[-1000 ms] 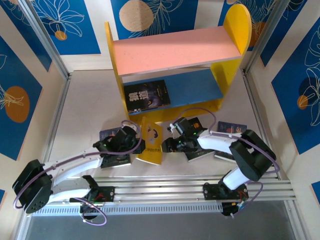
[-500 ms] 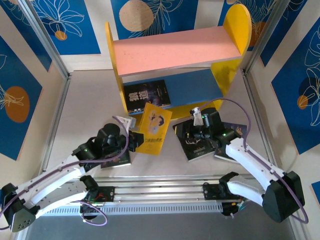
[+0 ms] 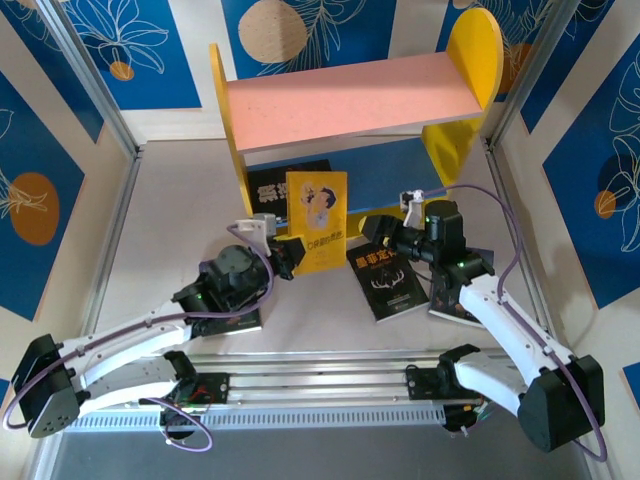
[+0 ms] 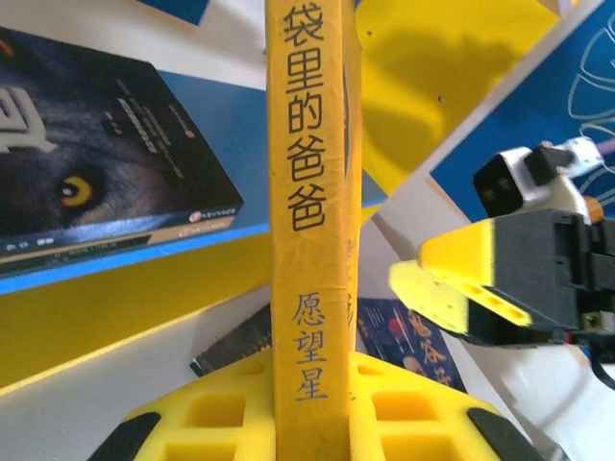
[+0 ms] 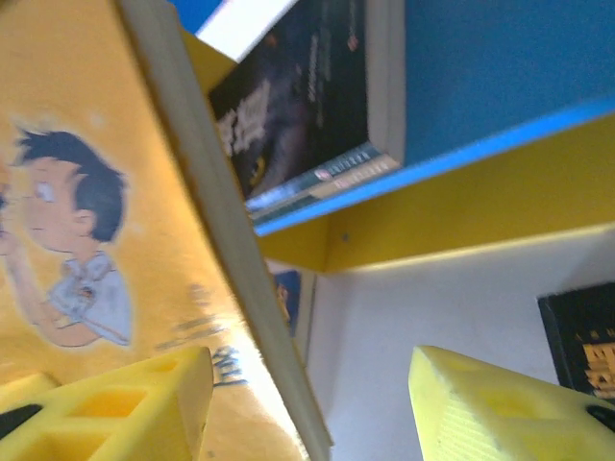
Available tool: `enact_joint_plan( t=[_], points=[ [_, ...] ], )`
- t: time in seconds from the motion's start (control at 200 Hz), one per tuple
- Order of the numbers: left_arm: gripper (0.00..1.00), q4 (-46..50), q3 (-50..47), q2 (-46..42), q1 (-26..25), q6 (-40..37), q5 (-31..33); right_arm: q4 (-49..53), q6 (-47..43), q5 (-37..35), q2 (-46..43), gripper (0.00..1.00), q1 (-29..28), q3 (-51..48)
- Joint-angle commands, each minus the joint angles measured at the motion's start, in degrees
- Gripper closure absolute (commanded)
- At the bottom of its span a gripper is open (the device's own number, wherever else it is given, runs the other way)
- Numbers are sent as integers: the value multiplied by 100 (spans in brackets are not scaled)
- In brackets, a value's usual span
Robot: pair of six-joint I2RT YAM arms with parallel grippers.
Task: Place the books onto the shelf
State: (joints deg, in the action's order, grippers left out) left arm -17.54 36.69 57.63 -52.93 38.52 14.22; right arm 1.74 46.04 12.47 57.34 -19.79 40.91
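A grey table (image 3: 170, 210) carries a two-level shelf (image 3: 350, 95) at its far side: yellow ends, a pink upper board and a blue lower board.

The left gripper (image 3: 285, 255) reaches in from the near left and is clamped on the yellow book (image 3: 316, 222). It holds the book upright just in front of the lower level, its cartoon-boy cover facing the near side. In the left wrist view, the yellow pads (image 4: 231, 413) pinch the bottom of the spine (image 4: 307, 192).

The right gripper (image 3: 385, 232) sits just right of that book with its jaws apart, gripping nothing. In the right wrist view, the book's page edge runs up between the spread fingers (image 5: 115, 403).

A black wolf book (image 3: 275, 188) lies flat on the blue board at its left end. The black antler book (image 3: 385, 283) lies flat on the table near the right arm. One dark book (image 3: 240, 322) shows partly under the left arm, and another (image 3: 450, 303) partly under the right arm.
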Motion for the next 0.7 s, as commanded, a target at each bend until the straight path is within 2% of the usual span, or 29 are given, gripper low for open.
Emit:
enact_joint_plan(
  t=[0.0, 0.09, 0.155, 0.465, 0.59, 0.695],
  points=[
    [100, -473, 682, -33, -37, 175, 1112, -727, 557, -231, -179, 43, 18, -105],
    [100, -97, 927, 58, -34, 372, 1436, -928, 744, -276, -180, 42, 10, -147],
    [100, -165, 971, 140, -37, 459, 1564, -1133, 925, -309, -173, 40, -10, -223],
    [100, -1535, 862, 475, -34, 386, 2084, -1688, 1374, -588, -112, 27, -468, -340],
    [100, -1974, 815, 689, -40, 586, 2158, -1922, 1556, -671, 10, 19, -662, -355],
    [100, -2339, 729, 847, -29, 760, 2233, -2128, 1673, -706, 138, 17, -822, -369]
  ],
)
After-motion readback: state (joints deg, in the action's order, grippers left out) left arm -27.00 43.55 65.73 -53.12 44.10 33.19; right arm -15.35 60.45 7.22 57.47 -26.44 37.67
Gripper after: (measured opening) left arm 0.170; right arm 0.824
